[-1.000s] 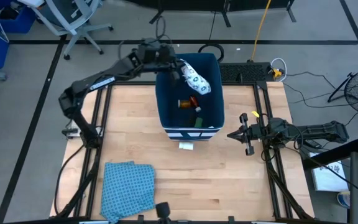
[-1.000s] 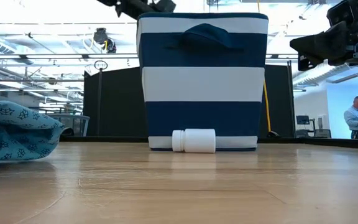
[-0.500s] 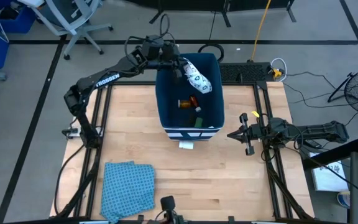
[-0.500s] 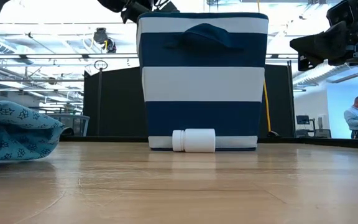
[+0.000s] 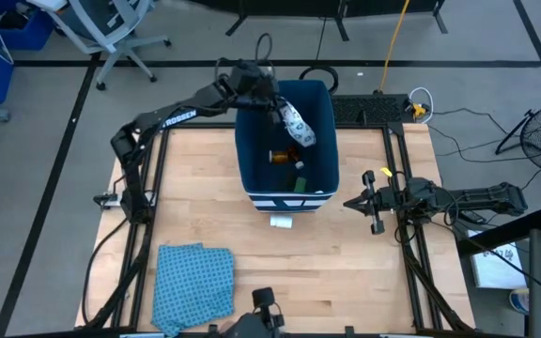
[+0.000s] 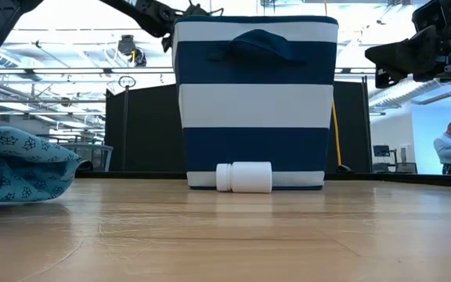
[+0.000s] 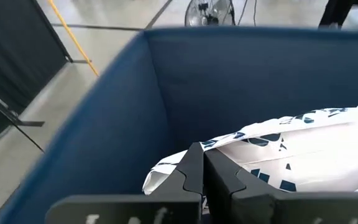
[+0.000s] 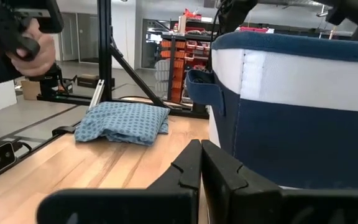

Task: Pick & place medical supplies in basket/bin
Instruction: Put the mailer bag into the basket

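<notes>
The dark blue bin (image 5: 244, 155) with white stripes (image 6: 257, 102) stands at the table's far middle. My left gripper (image 5: 273, 103) reaches over its far left rim, shut on a white pouch with dark print (image 5: 295, 124). On the bin's floor lie an orange item (image 5: 281, 156) and green and black pieces (image 5: 299, 180). A small white container (image 6: 244, 177) lies on its side on the table against the bin's near wall. My right gripper (image 5: 353, 202) waits shut at the table's right edge. My left gripper pinches the pouch's far end between its two fingers. The fingers slant downward from the table's far left. The pouch reaches out past the fingertips, tilted down into the bin, clear of the items on its floor.
A crumpled blue patterned cloth (image 5: 193, 282) lies near the table's front left corner. Black frame rails (image 5: 404, 188) run along both table sides. A person's hand (image 8: 23, 46) shows beyond the table in the right wrist view.
My left gripper has gone down and toward the table's right, farther over the bin's rim, staying shut. The pouch has sunk lower into the bin with it and tips more steeply.
</notes>
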You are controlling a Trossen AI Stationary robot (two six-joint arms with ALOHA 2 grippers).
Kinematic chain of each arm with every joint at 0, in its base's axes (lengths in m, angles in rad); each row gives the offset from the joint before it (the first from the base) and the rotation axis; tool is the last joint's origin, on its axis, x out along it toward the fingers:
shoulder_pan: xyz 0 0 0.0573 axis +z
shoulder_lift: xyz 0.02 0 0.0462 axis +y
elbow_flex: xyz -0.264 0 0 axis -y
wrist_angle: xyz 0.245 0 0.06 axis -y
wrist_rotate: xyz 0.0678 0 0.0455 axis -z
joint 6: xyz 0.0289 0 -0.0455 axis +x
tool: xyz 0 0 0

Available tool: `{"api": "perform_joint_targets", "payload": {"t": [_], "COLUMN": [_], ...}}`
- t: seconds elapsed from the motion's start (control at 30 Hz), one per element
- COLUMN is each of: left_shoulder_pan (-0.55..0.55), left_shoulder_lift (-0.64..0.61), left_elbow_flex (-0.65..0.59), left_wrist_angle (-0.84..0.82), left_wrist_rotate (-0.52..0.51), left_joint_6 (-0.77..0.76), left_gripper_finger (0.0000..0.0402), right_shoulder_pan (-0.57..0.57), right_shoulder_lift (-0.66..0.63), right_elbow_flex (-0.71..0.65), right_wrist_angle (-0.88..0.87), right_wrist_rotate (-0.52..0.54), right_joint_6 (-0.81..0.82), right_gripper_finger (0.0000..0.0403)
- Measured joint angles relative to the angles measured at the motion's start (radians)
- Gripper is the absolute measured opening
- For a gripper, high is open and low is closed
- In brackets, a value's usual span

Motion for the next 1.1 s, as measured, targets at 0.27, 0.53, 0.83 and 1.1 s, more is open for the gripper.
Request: {"api": "perform_joint_targets", "payload": {"t": [0.27,0.53,0.83,1.1], "left_shoulder_pan": [0.005,0.006,-0.014,-0.101], "left_shoulder_lift": [0.077,0.142,0.139,0.140], "left_elbow_flex": [0.000,0.000,0.002,0.140], "left_wrist_angle": [-0.003,-0.081,-0.136,-0.370], "left_wrist_rotate": [-0.004,-0.036,-0.096,-0.112], "left_joint_6": [0.022,0.061,0.145,0.408], "left_gripper_finger": [0.0000,0.0000,0.0000,0.0000], "right_shoulder_pan": [0.000,0.000,0.000,0.000], "right_shoulder_lift": [0.000,0.004,0.004,0.004], "right_elbow_flex": [0.000,0.000,0.000,0.000], "right_wrist_angle": [0.052,0.029,0.029,0.045], "right_wrist_rotate": [-0.002,-0.002,-0.002,-0.001], "right_joint_6": [0.000,-0.001,-0.028,-0.055], "right_gripper_finger": [0.0004,0.0004,0.0004,0.0004]}}
